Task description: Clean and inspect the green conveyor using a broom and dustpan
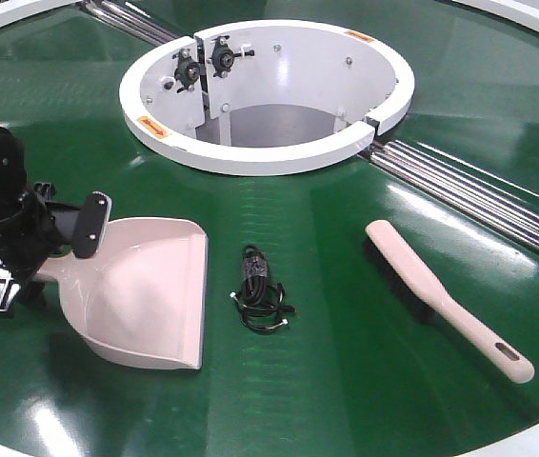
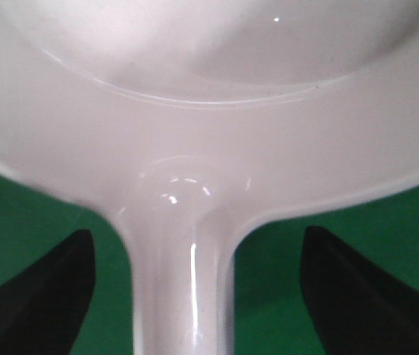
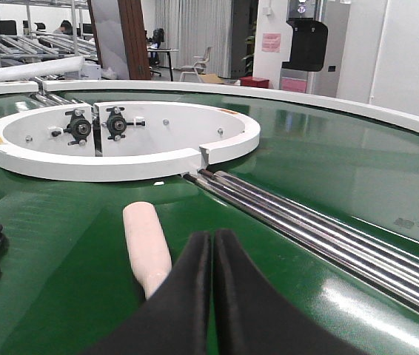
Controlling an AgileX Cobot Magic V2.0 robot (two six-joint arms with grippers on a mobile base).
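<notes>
On green conveyor (image 1: 346, 324) — beige dustpan (image 1: 146, 286), broom (image 1: 446, 307), well apart.

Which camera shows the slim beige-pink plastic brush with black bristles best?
The exterior front view: the slim beige-pink plastic brush lies whole on the green conveyor, bristles and handle visible. The right wrist view shows only one rounded end beyond the right gripper; the left wrist view, none.

white hub ring (image 1: 269, 157) | black coiled cable (image 1: 258, 286) | white chair (image 3: 203, 63) far back

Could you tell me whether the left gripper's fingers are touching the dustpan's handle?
Apart. The left wrist view shows the handle of the dustpan between the fingers of the left gripper, with green conveyor visible on both sides.
</notes>
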